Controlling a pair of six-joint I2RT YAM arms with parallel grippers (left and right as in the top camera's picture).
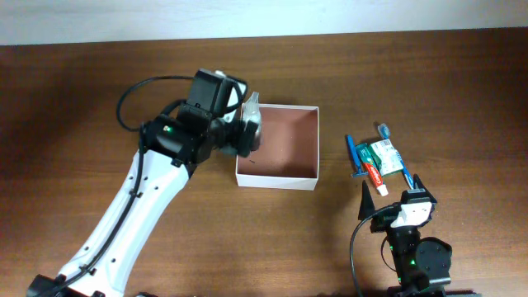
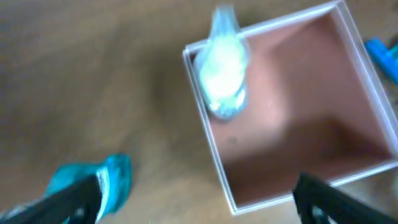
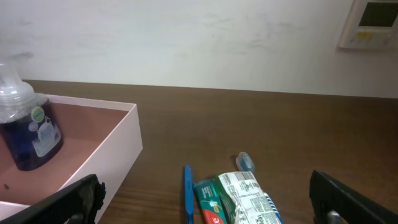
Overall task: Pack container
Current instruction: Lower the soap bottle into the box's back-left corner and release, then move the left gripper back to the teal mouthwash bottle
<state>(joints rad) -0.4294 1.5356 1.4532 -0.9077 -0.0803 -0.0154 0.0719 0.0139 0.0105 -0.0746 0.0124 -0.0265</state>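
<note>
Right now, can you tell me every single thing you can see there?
container: one, white walls and reddish-brown inside, middle of the table
bottle: one, dark blue with a clear top, inside the container by its left wall
teal bottle: one, teal, on the table outside the container, blurry
toothpaste tube: one, red and white, right of the container
packet: one, green and white, beside the toothpaste tube
blue-handled items: two, blue, one on each side of the packet, a razor on the left and a toothbrush on the right
table: one, brown wood
wall panel: one, white, on the wall behind
left gripper: one, black, open, above the container
right gripper: one, black, open, near the toothpaste tube
</note>
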